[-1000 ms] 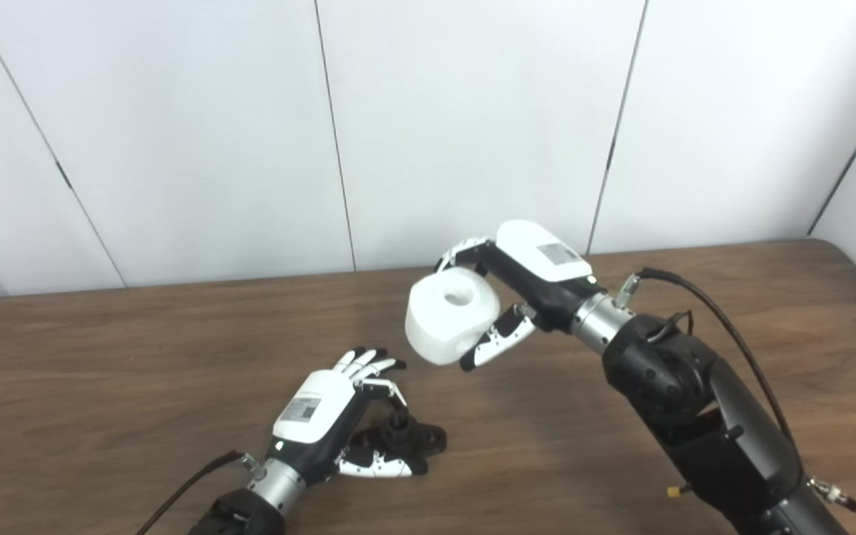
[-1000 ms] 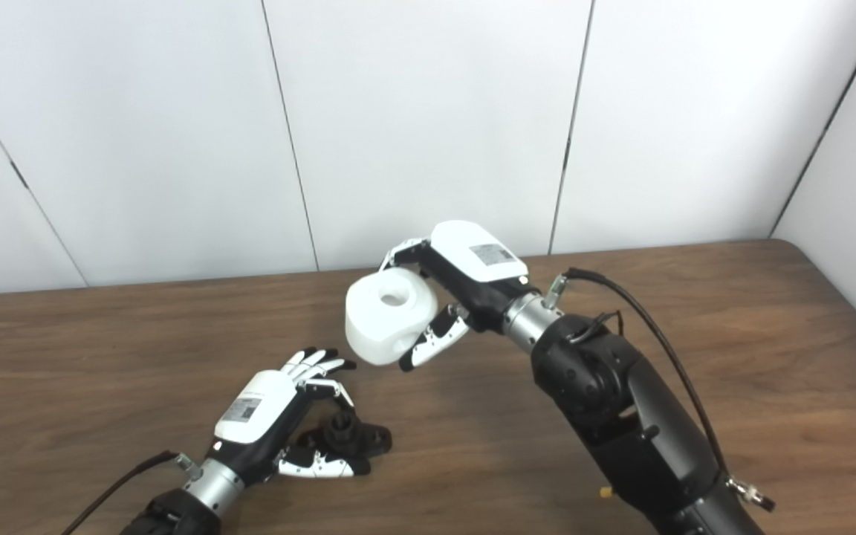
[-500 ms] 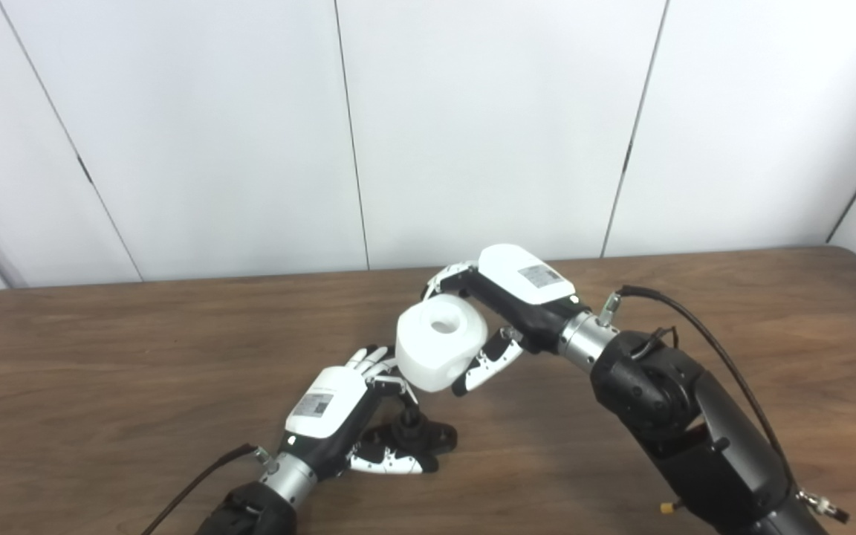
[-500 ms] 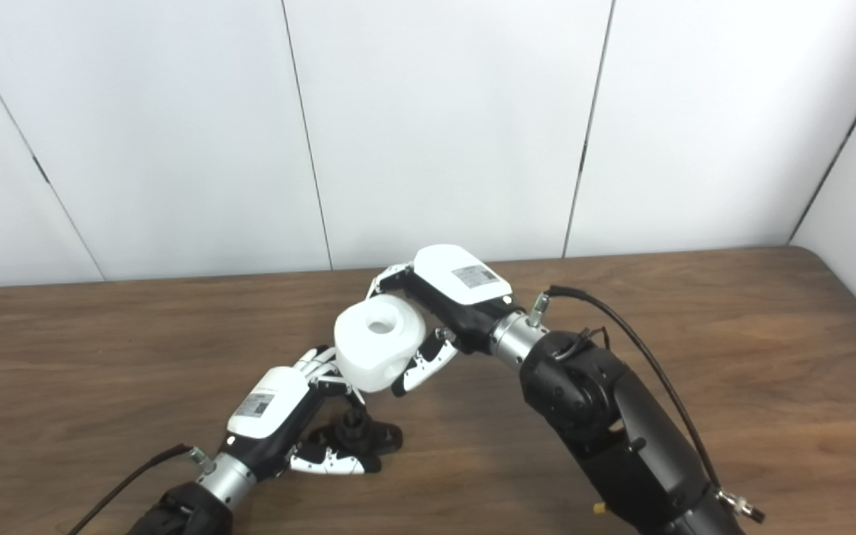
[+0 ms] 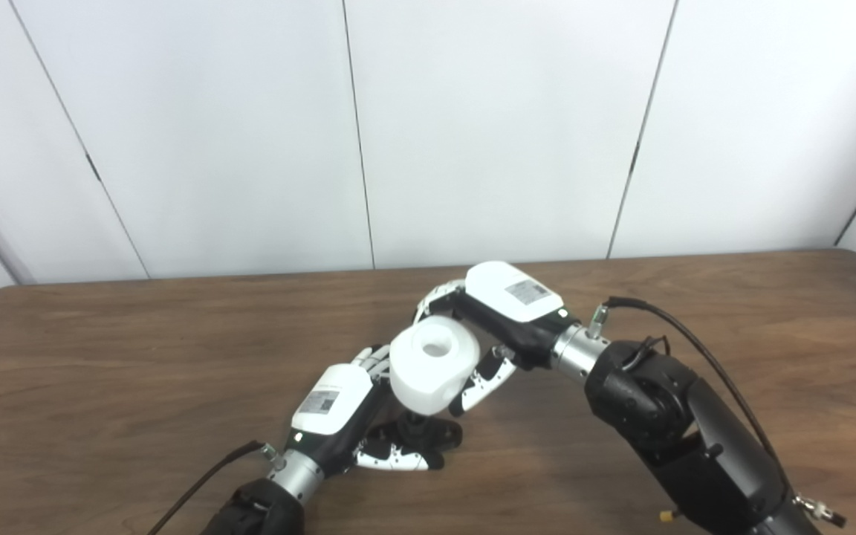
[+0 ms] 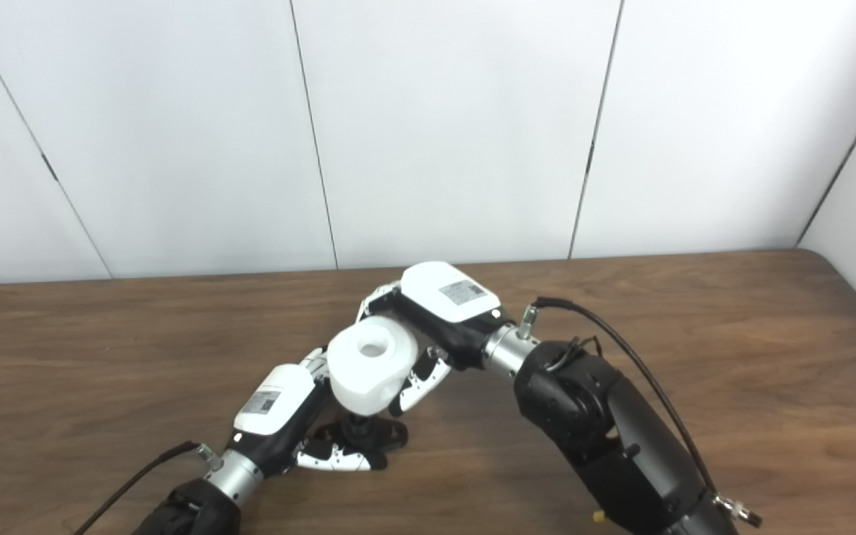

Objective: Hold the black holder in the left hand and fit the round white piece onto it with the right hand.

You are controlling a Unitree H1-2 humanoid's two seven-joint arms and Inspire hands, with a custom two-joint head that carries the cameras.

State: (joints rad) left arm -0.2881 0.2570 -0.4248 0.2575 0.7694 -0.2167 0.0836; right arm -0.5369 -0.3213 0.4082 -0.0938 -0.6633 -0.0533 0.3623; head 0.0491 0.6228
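The right hand [image 5: 506, 316] is wrapped around the round white piece [image 5: 432, 362], its fingers [image 5: 481, 379] curled around the far side, and carries the piece clear of the table with its central hole facing up. Directly below, at about 6 o'clock from the piece, sits the black holder [image 6: 357, 435] with its short upright post, resting on the table and pinched between the thumb and fingers of the left hand [image 6: 273, 412], which is closed on it. The white piece hides the top of the post, so whether the two already touch cannot be told. The likely trouble is misalignment: if the hole comes down off-centre or tilted, the piece could jam on the post's edge or push the small holder sideways out of the left hand's light pinch. The left fingertips, close at 9 o'clock of the piece, could also be caught under it. The surface is a dark wood-grain table [image 5: 101, 357] with rounded corners, backed by plain white wall panels [image 5: 495, 126] split by thin dark seams.
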